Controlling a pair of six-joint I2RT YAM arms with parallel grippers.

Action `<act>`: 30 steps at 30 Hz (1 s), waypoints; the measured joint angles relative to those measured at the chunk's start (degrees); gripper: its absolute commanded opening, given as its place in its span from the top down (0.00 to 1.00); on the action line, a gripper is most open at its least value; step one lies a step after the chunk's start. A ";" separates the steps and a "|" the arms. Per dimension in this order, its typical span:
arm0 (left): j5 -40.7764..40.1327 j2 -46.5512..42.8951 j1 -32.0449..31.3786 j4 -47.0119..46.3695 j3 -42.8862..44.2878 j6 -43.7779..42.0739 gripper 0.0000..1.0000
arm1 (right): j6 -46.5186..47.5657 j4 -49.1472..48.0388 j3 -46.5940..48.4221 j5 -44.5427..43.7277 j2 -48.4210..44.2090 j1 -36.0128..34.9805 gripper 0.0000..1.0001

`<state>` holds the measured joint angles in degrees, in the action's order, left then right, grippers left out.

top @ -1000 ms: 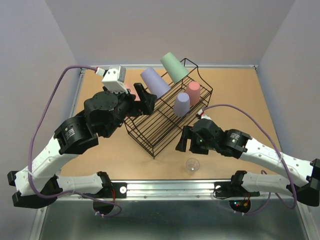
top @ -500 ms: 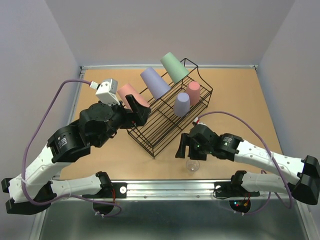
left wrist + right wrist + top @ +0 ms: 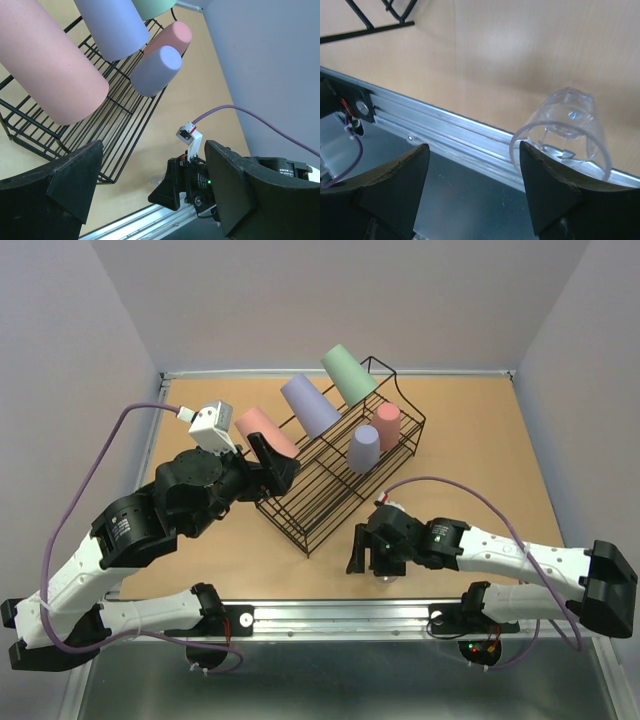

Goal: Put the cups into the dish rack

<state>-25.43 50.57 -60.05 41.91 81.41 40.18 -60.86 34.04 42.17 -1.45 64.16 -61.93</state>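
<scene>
Black wire dish rack (image 3: 335, 480) holds five plastic tumblers: large pink (image 3: 262, 430), lavender (image 3: 310, 405) and green (image 3: 348, 373), smaller pink (image 3: 387, 425) and lavender (image 3: 364, 448). Left gripper (image 3: 155, 145) gapes wide and empty beside the rack's large pink tumbler. Right gripper (image 3: 472, 150), spread wide, hangs over the tiny clear cup (image 3: 567, 125), on the table in front of the rack.

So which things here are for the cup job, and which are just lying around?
For the job: large pink cup, large lavender cup, green cup, small lavender cup, small pink cup, tiny clear cup, dish rack.

Just there: purple cable, metal rail along the table edge.
</scene>
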 measured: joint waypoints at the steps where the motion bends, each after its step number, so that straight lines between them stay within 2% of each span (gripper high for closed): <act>1: 0.07 -0.09 0.00 0.09 -0.09 0.13 0.07 | -0.50 -0.09 -0.02 0.02 0.17 -0.52 0.26; 11: 0.57 -0.44 0.00 0.42 -0.39 0.42 0.07 | -3.10 -0.02 -0.02 -1.99 4.63 -3.19 0.44; 18: 0.81 -0.61 0.00 0.48 -0.44 0.44 0.08 | -3.45 2.14 0.13 -4.37 9.25 -4.28 0.76; 22: 0.85 -0.70 0.00 0.59 -0.44 0.42 0.08 | -3.45 4.35 2.21 -5.64 9.29 -4.52 1.00; 30: 1.22 -0.52 0.00 0.59 -1.68 0.42 0.08 | -3.39 6.75 3.98 -7.15 9.07 -4.59 1.00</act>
<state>-24.21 50.04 -60.05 42.50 79.72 40.60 -64.25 40.80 46.15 -8.60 73.23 -66.52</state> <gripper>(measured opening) 0.927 0.137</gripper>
